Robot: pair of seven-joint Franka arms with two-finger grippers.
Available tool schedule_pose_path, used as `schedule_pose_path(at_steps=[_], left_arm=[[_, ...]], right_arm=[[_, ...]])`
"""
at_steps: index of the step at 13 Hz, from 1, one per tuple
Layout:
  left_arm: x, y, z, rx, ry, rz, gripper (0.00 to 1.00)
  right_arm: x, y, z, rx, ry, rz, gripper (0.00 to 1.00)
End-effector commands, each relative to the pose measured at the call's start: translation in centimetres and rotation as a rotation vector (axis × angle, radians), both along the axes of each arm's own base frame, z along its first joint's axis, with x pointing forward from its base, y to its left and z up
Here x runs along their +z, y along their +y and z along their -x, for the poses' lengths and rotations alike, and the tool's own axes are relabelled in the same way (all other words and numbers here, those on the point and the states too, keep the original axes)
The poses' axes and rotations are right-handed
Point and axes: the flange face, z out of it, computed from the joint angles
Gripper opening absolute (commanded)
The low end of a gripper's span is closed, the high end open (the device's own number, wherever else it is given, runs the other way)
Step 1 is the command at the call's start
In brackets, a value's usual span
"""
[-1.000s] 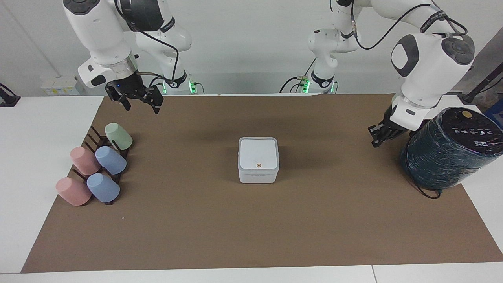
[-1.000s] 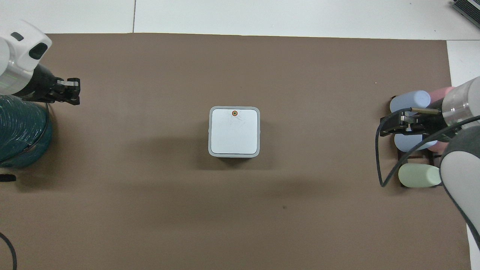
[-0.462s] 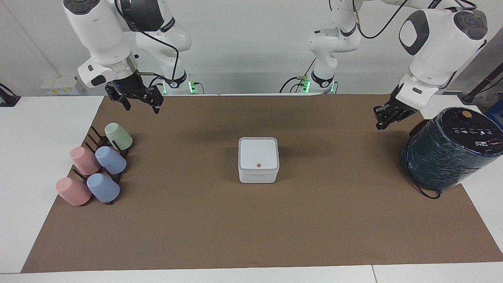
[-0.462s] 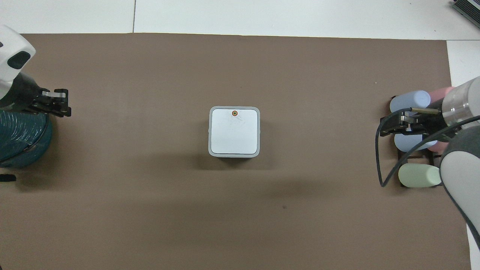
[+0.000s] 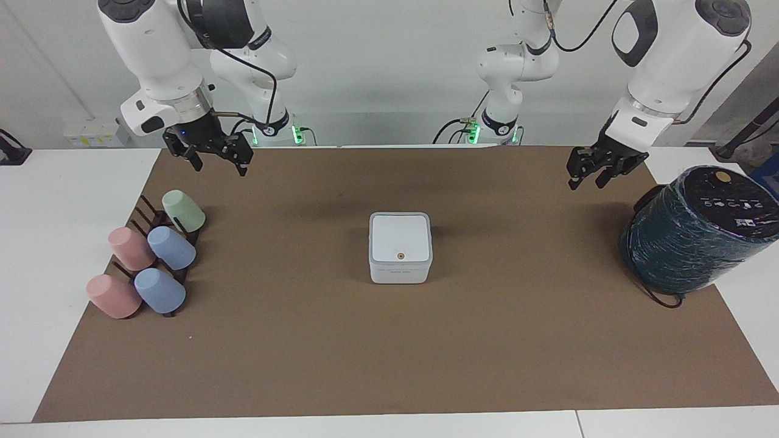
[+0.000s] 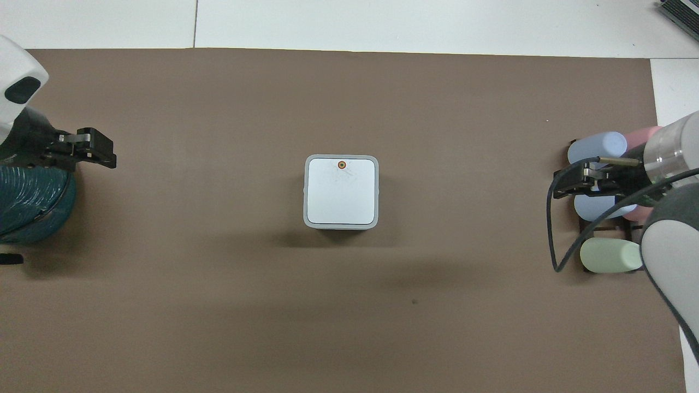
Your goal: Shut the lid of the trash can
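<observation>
The small white trash can [image 5: 400, 271] stands in the middle of the brown mat, and also shows in the overhead view [image 6: 341, 225]. Its lid [image 5: 400, 237] lies flat and shut on top, orange-brown dot up; it shows from above too [image 6: 341, 192]. My left gripper [image 5: 585, 179] hangs open and empty in the air over the mat beside the dark teal cylinder, well away from the can; it shows in the overhead view as well [image 6: 109, 155]. My right gripper [image 5: 219, 165] waits open and empty over the mat near the cup rack [image 6: 560, 185].
A large dark teal wrapped cylinder [image 5: 697, 228] stands at the left arm's end of the table. A dark rack with several pastel cups [image 5: 149, 258] lies at the right arm's end. A brown mat [image 5: 389, 353] covers the table.
My left gripper has risen and drawn up away from the teal cylinder, toward the robots. The right arm, the trash can and the lid have not moved.
</observation>
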Motion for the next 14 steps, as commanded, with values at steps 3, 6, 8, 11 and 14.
schedule_pose_path(at_steps=[3, 6, 8, 11, 14], left_arm=[[0.6, 0.2, 0.1, -0.055, -0.037, -0.024, 1.0], [0.7, 1.4, 0.2, -0.065, -0.034, -0.026, 1.0], [0.6, 1.8, 0.3, -0.072, -0.03, -0.038, 1.0], [0.6, 2.0, 0.4, -0.076, -0.025, -0.071, 1.0], [0.6, 2.1, 0.6, -0.075, -0.013, -0.072, 1.0]], right_arm=[[0.0, -0.1, 0.2, 0.018, -0.012, -0.024, 1.0], [-0.1, -0.1, 0.2, 0.018, -0.009, -0.024, 1.0], [-0.1, -0.1, 0.2, 0.018, -0.009, -0.024, 1.0], [-0.1, -0.1, 0.2, 0.018, -0.009, -0.024, 1.0], [-0.1, -0.1, 0.2, 0.018, -0.009, -0.025, 1.0]])
